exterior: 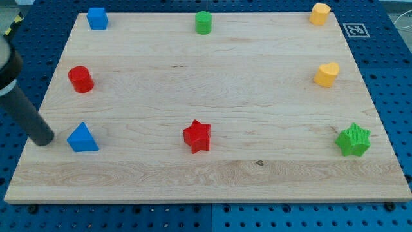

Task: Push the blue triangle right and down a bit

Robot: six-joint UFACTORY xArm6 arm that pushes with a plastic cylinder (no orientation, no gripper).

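My tip (44, 140) sits just left of the blue triangle (82, 138), near the tabletop (257, 96) left edge; open wood lies rightward; the tool grasps nothing.

Table (212, 77) carries eight blocks. My tip (44, 140) sits just left of the blue triangle (82, 138), near the view's bottom left. Red cylinder (81, 78) above it; blue cube (97, 18) top left. Red star (197, 136) bottom centre, green cylinder (203, 22) top centre. Right side, top to bottom: yellow hexagon (319, 13), yellow heart (326, 74), green star (353, 140).
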